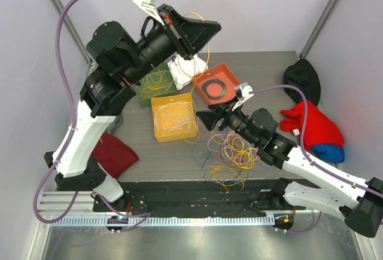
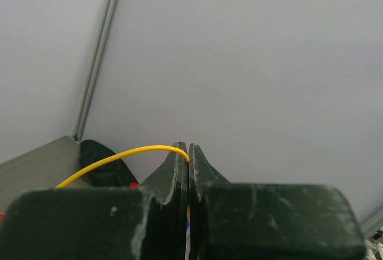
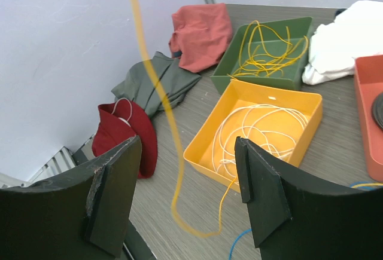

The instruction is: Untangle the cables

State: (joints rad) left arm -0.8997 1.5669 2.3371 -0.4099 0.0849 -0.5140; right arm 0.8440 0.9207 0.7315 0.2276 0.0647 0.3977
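Pinching yellow cable (image 2: 119,154), left claw (image 2: 188,148) (raised)

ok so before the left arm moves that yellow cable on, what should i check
1. Left gripper shut on the yellow cable: ok.
2. Cable's lower end free of the tangled pile: cannot tell.
3. Right gripper open, holding nothing: ok.
4. Hanging cable clear of the right gripper's fingers: ok.
5. Green tray holds only yellow wires: ok.
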